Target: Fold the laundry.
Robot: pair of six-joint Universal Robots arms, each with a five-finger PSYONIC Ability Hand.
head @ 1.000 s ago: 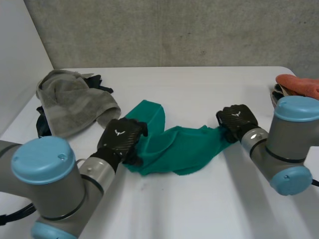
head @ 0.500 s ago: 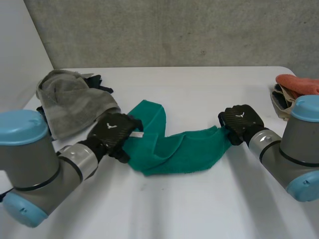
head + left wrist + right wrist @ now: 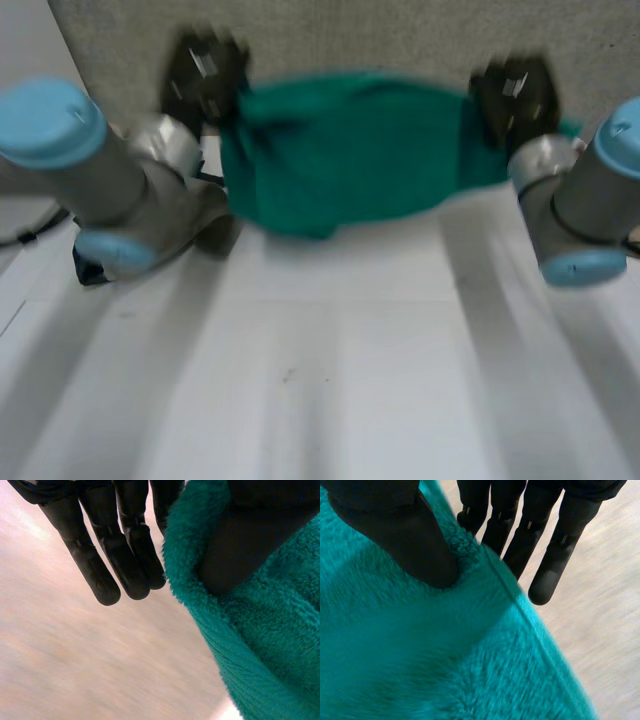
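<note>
A green towel [image 3: 340, 150] hangs in the air above the white table [image 3: 330, 380], stretched wide between my two hands. My left hand [image 3: 205, 75] holds one upper corner. In the left wrist view the towel [image 3: 260, 645] is caught at its thumb, with most of the straight fingers [image 3: 120, 560] clear of it. My right hand [image 3: 512, 95] holds the other upper corner. There the thumb [image 3: 405, 535] presses on the towel [image 3: 430, 650], and the fingers [image 3: 545, 560] lie behind its hem.
A bit of dark cloth [image 3: 88, 268] shows at the table's left edge, under my left arm [image 3: 120, 180]. A grey wall [image 3: 350, 35] rises behind the table. My right arm [image 3: 590, 200] stands at the right side.
Both hands have risen from the table and carried the green towel up, spreading it flat between them. The left hand, loose on the towel before, now holds its corner.
</note>
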